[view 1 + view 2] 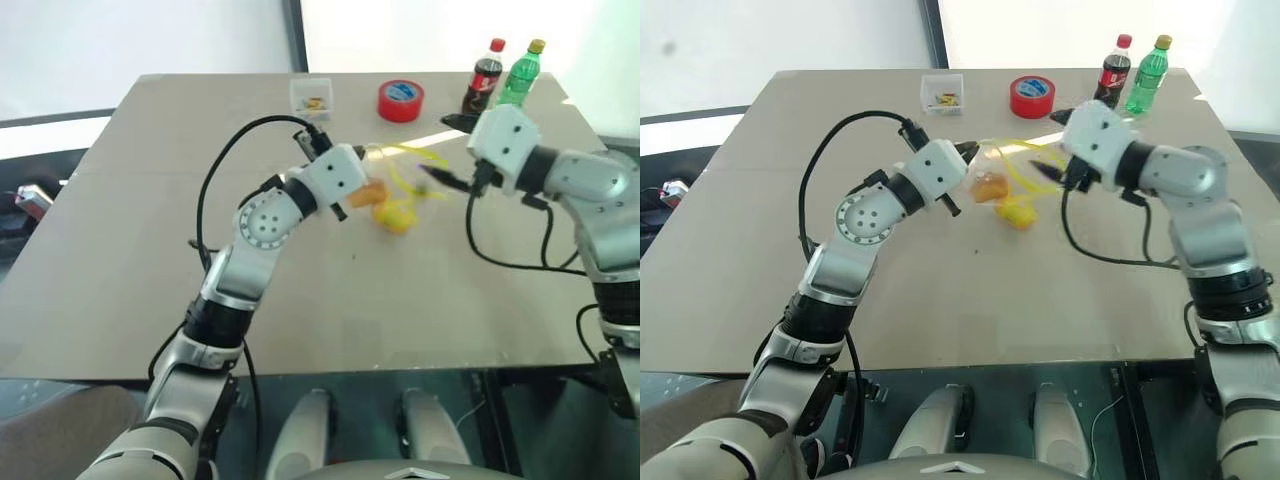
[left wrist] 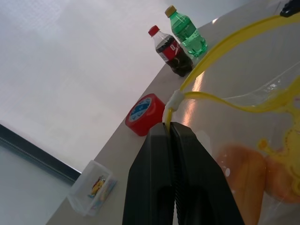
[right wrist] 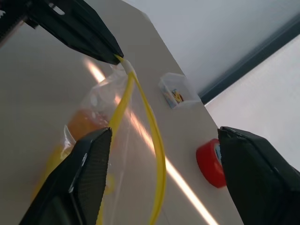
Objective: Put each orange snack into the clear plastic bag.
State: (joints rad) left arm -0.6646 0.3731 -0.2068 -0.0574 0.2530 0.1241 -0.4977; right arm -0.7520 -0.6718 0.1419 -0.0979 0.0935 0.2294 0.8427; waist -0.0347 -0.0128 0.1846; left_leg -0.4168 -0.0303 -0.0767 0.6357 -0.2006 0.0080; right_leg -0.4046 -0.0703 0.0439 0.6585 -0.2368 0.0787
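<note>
Over the middle of the beige rectangular table (image 1: 940,300), the left gripper (image 1: 970,152) has its two black fingers pressed together on the corner of the clear plastic bag with the yellow seal strip (image 1: 1012,172), holding it up off the tabletop. Two oval orange snacks (image 2: 243,171) sit inside the bag, side by side at its bottom. Just beside the bag's far corner, the right gripper (image 3: 164,178) has its fingers spread wide apart, with the yellow strip running between them and not gripped. Farther back stand a small clear square box (image 1: 942,92), a red roll of tape (image 1: 1034,97), a dark cola bottle (image 1: 1114,68) and a green bottle (image 1: 1146,75).
</note>
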